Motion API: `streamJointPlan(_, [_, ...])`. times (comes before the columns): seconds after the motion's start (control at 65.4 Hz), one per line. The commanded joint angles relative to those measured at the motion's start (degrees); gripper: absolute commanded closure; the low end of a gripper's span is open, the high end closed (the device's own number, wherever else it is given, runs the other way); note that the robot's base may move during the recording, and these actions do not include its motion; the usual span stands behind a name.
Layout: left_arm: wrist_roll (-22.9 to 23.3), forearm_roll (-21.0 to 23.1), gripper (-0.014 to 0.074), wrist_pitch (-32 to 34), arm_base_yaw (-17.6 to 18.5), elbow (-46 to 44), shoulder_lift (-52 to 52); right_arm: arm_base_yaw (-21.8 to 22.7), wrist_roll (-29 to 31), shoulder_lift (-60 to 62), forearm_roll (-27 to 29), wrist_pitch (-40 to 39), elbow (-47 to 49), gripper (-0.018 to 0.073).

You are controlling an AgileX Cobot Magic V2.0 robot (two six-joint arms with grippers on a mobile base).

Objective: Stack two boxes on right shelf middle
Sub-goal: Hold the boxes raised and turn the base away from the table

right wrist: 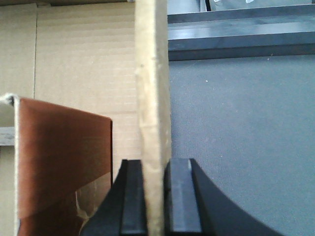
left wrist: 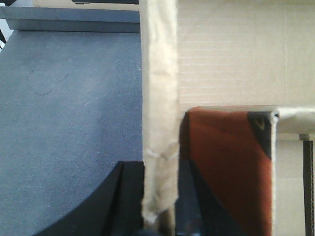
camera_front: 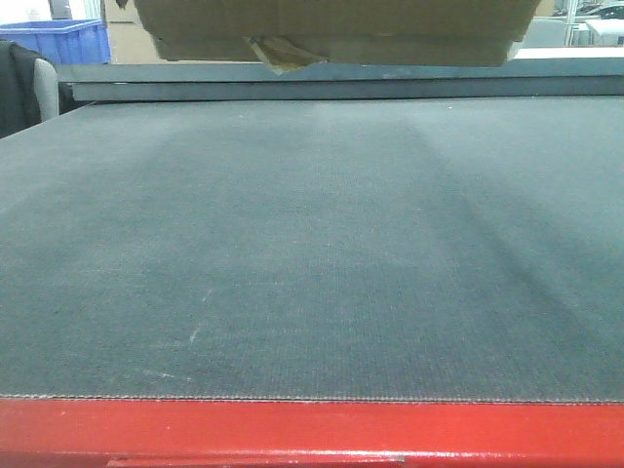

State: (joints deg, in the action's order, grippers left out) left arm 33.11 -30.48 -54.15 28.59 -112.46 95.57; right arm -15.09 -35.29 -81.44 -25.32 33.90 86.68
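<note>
A brown cardboard box (camera_front: 331, 29) hangs above the grey shelf board (camera_front: 312, 253); only its underside shows at the top of the front view. My left gripper (left wrist: 160, 196) is shut on the box's left wall edge (left wrist: 158, 98), with the box's open inside (left wrist: 231, 54) and the red-brown wall of a smaller open box to the right. My right gripper (right wrist: 156, 196) is shut on the box's right wall edge (right wrist: 152, 88), with the box's inside (right wrist: 83, 59) and the red-brown wall of the smaller box to the left. A second box shows inside the first.
The shelf board has a red front edge (camera_front: 312, 429) and a grey back rail (camera_front: 341, 88). A blue crate (camera_front: 68, 39) and a dark chair (camera_front: 24, 83) stand beyond the shelf at the far left.
</note>
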Motion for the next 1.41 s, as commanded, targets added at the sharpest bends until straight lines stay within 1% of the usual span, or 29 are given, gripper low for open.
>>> streamJointPlan(0.0, [0.57,0.39,0.0707,2.57,0.39,-0.82,-0.42,0.1,-0.52,0.79,-1.01,-3.91,0.72,0.0701])
streamJointPlan(1.391, [0.57,0.28,0.0707,2.67,0.39,-0.82,-0.42,0.1,-0.52,0.79,-1.01,-3.91,0.72,0.0701])
